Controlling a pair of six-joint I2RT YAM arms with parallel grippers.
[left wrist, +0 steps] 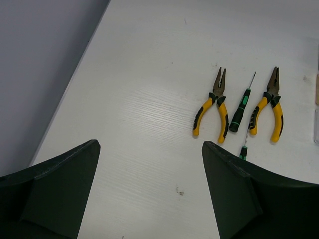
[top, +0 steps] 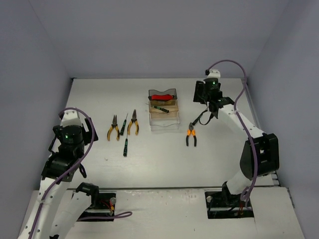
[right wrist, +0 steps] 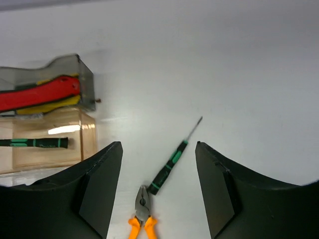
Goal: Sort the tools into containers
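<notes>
White table (top: 99, 99): screwdriver (right wrist: 172, 162), orange pliers (right wrist: 142, 221) lie ahead of right tool (right wrist: 155, 149), spread, empty; left tool (left wrist: 149, 147) likewise.

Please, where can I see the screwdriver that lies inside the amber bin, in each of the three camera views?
Top external: the screwdriver lies in the amber bin, just above the picture's middle.
Left wrist: not in it.
Right wrist: at the left edge, a little below middle height.
Shared landmark: the red-handled cutter in the grey bin next to it, directly above the screwdriver in both the top and right wrist pictures.
</notes>
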